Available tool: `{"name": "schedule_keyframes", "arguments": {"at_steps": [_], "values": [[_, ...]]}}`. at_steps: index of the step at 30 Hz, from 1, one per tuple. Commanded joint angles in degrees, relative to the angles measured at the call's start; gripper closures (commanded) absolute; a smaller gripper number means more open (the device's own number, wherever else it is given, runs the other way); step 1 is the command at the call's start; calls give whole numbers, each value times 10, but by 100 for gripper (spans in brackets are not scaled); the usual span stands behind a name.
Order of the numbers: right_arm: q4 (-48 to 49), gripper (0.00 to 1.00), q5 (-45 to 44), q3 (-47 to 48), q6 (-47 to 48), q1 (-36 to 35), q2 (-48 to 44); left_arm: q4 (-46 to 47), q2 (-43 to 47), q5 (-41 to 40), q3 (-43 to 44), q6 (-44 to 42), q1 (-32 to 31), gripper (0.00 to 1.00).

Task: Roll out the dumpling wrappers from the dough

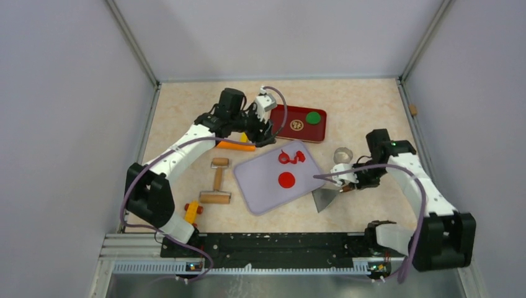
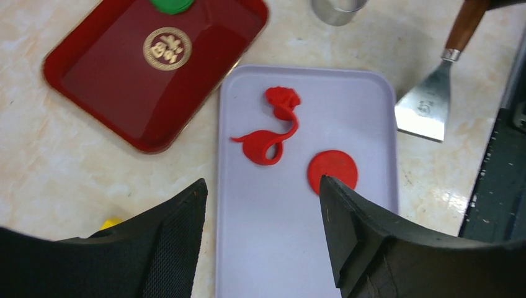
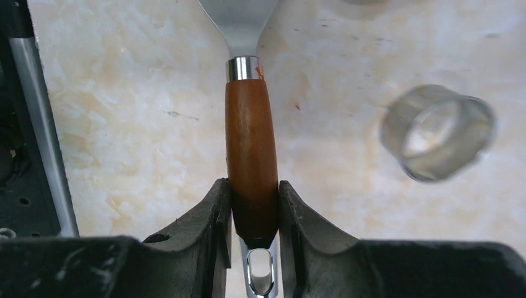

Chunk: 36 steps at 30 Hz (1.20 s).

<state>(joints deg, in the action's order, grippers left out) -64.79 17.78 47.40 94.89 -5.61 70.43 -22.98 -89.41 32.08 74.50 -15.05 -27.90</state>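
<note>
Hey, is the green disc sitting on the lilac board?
No, the green disc lies in the red tray, apart from the lilac board.

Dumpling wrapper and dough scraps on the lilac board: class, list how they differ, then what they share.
The dumpling wrapper is a neat round disc; the dough scraps form a ragged, curly strip. On the lilac board, the dumpling wrapper sits near the middle, the dough scraps nearer the edge beside the red tray. Both are bright red dough lying on that board.
</note>
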Motion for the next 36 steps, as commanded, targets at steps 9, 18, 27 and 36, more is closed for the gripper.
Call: {"name": "schedule_keyframes", "arguments": {"at_steps": [9,18,27,36], "values": [[-28,100,141,126,-31,-5,-128,37,-80,287,104,2,-25,32],[0,100,201,194,-76,-5,-122,85,-152,357,156,46,-51,34],[106,100,247,177,-90,-19,-148,64,-226,385,231,25,-79,34],[159,100,244,170,-5,-50,-151,19,-281,408,295,23,-81,43]]}}
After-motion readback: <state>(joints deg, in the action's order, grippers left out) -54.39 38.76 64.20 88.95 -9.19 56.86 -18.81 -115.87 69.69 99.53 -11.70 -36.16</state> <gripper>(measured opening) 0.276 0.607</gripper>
